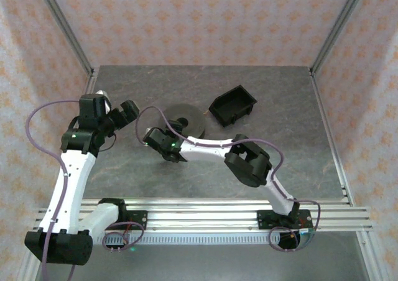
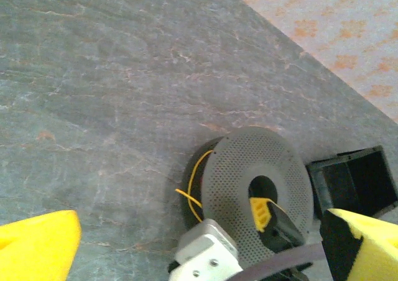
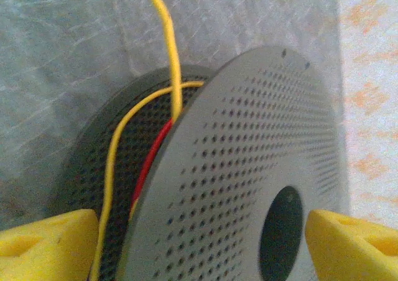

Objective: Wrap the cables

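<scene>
Grey perforated plastic spool [image 1: 186,118] at centre of the top view, on the grey stone-patterned table [image 1: 280,163], near a black open bin [image 1: 233,105] to its right. A thin yellow cable [image 3: 174,63] and a thin red wire [image 3: 152,156] run between its flanges, the yellow end sticking up loose. Jaws of the right gripper [image 3: 199,247] spread, spool between the pads. Upper left, the left gripper [image 1: 124,113]: jaws wide apart, holding nothing.

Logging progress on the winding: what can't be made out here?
- Right wrist view: the thin red wire disappears between the flanges of the grey perforated spool, so the amount wound is hidden.
- Same view: the thin yellow wire runs off the bottom edge.
- Top view: wires on the spool are too small to make out.
</scene>
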You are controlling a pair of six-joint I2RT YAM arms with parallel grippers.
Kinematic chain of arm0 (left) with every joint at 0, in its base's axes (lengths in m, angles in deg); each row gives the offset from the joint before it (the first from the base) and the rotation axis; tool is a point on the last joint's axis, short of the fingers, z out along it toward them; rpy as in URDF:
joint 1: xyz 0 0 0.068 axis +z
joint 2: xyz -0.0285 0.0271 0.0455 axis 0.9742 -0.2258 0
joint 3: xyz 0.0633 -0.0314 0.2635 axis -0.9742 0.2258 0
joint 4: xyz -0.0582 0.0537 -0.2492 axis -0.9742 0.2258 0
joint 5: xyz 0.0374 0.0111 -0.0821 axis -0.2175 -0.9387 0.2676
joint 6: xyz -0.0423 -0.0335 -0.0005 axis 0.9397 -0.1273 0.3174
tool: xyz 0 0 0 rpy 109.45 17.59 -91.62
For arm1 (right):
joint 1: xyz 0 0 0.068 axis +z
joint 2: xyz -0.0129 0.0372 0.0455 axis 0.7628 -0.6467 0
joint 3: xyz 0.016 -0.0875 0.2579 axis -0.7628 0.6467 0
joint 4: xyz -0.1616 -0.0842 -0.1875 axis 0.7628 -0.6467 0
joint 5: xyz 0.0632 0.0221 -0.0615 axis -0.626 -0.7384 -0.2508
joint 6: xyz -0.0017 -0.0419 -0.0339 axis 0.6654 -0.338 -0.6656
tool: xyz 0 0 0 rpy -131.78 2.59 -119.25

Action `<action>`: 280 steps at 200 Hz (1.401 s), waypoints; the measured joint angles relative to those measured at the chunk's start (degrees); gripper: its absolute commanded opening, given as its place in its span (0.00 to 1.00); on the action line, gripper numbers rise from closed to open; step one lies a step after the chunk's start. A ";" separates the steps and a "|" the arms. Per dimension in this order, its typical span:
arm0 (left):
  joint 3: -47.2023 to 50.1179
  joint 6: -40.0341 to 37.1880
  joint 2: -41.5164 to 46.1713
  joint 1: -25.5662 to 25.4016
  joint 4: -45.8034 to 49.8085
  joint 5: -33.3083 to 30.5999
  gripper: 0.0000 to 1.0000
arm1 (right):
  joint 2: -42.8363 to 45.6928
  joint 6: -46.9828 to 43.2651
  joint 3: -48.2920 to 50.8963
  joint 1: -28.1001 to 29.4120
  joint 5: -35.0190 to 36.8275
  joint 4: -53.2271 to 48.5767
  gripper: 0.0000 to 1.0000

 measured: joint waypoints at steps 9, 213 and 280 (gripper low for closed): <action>0.28 -0.02 0.00 0.00 -0.04 -0.70 0.99 | 1.25 1.60 0.00 -0.02 -2.99 -2.49 0.99; 19.02 -3.50 26.97 -0.46 -8.46 -9.35 0.99 | 77.70 40.92 49.48 -16.26 -18.14 4.61 1.00; 35.98 -12.68 13.09 -0.46 -29.05 -16.04 0.99 | 75.47 46.31 59.08 -41.53 -9.38 9.70 1.00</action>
